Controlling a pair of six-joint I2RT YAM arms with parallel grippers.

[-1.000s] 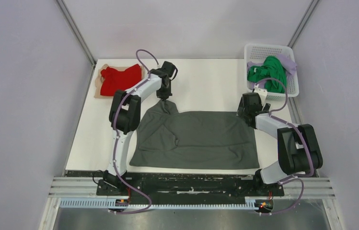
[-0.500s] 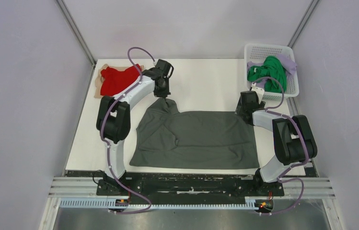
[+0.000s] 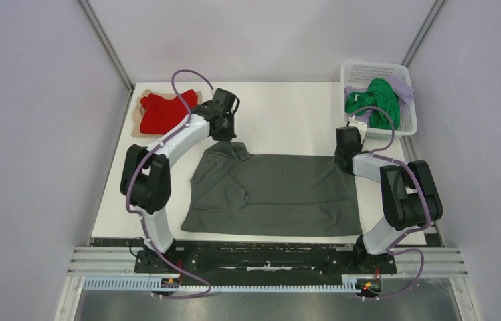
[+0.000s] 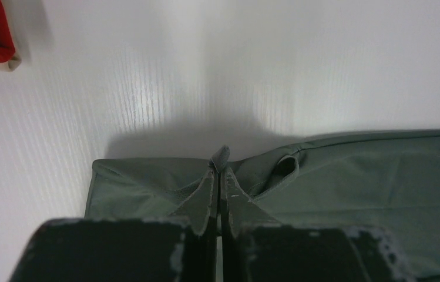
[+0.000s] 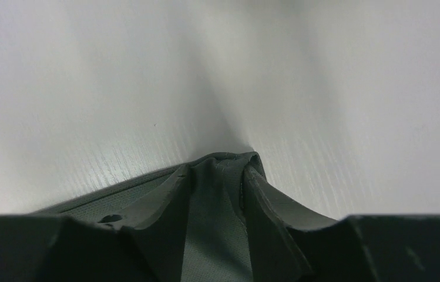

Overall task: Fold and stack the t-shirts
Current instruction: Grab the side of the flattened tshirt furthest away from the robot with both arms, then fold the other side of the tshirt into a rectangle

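Note:
A dark grey t-shirt (image 3: 274,194) lies spread on the white table in the middle. My left gripper (image 3: 227,139) is shut on its far left corner, raised above the table; the wrist view shows cloth pinched between the closed fingers (image 4: 218,176). My right gripper (image 3: 341,159) is closing on the shirt's far right corner, cloth bunched between its fingers (image 5: 220,176). A red t-shirt (image 3: 164,110) lies folded at the far left. A bright green t-shirt (image 3: 371,101) and a pale lavender one (image 3: 400,85) sit in the white basket.
The white mesh basket (image 3: 408,124) stands at the far right corner of the table. A tan cloth edge (image 3: 136,124) shows under the red shirt. Grey walls and metal posts close in the table on three sides.
My left arm has swung its elbow to the left and raised the held corner. The right gripper has started closing on its corner.

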